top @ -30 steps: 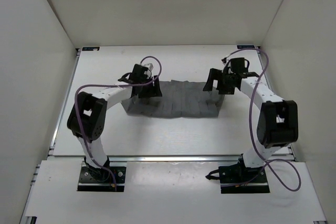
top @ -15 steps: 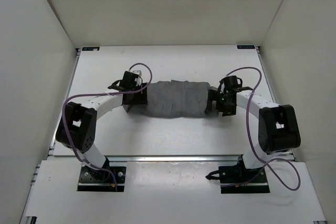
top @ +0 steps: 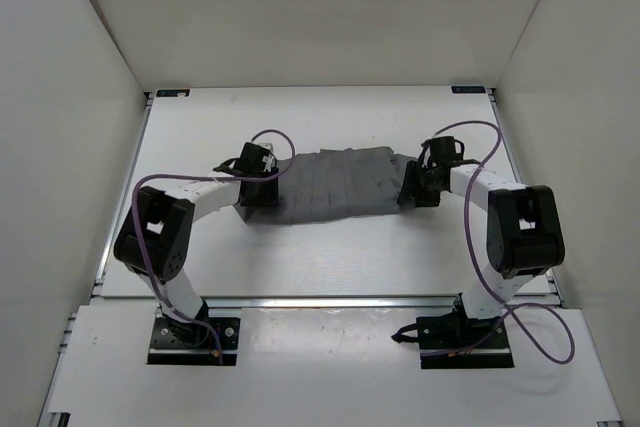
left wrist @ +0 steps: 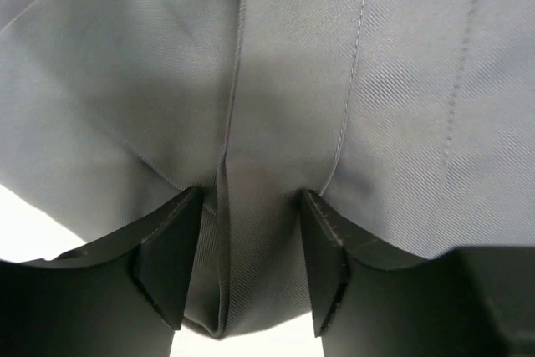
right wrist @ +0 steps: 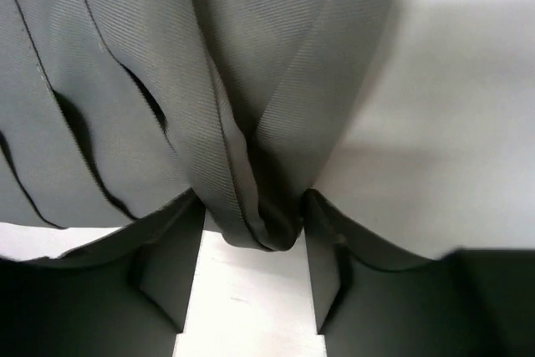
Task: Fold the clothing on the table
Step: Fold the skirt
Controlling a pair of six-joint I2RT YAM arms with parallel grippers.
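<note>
Grey skirt (top: 335,185) sits bunched around mid table (top: 330,257), spanning the gap btwn both arms. L gripper (left wrist: 248,206) is closing on skirt's left end, w/ a stitched fold btwn fingers. R gripper (right wrist: 253,206) is closing on the right end, fabric wad btwn tips, white tabletop showing underneath.

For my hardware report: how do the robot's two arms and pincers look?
The left arm and right arm have white links, black joint housings and looping purple cables. The left pincer and right pincer are black, each with two wedge-shaped fingers.
</note>
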